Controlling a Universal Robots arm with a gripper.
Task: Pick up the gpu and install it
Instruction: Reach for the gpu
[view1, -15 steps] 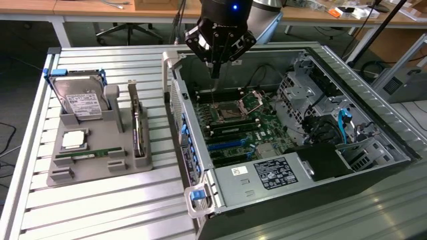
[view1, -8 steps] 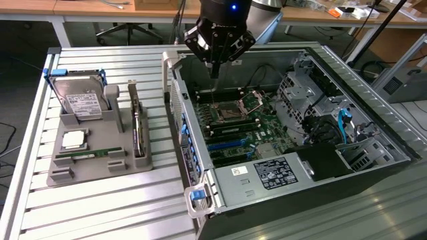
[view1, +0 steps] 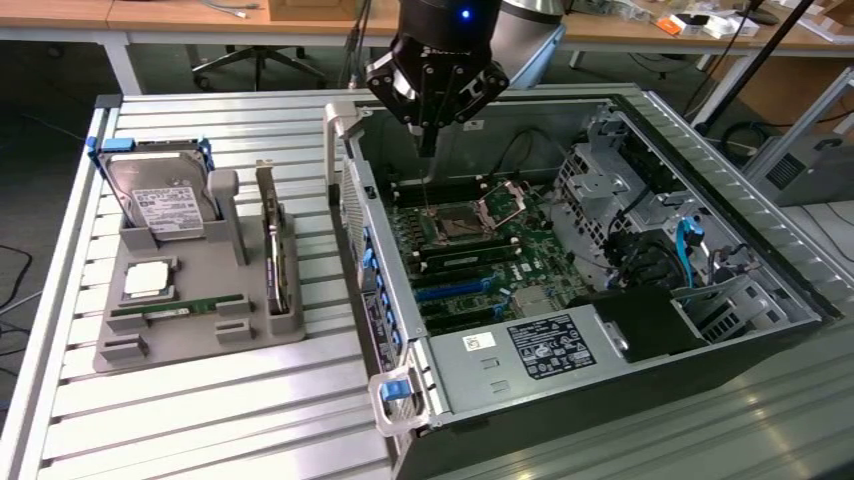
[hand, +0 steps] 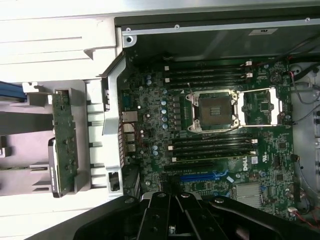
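Exterior view: black gripper (view1: 426, 150), fingers (view1: 424, 135) together and empty, over the open metal computer case (view1: 358, 215); thin brownish gpu card (view1: 275, 250) upright in grey plastic holder (view1: 174, 335).

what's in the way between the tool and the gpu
The computer case's wall stands between them: the tool hangs over the motherboard inside, the gpu stands on edge in the gray holder outside. The tool looks higher than the wall's rim.

Open computer case (view1: 358, 215) laid on slatted table (view1: 200, 420), motherboard (view1: 467, 250) exposed inside, gray holder (view1: 200, 340) set by the table's edge at the exterior view's left, hard drive (view1: 158, 200) stood at holder's far corner
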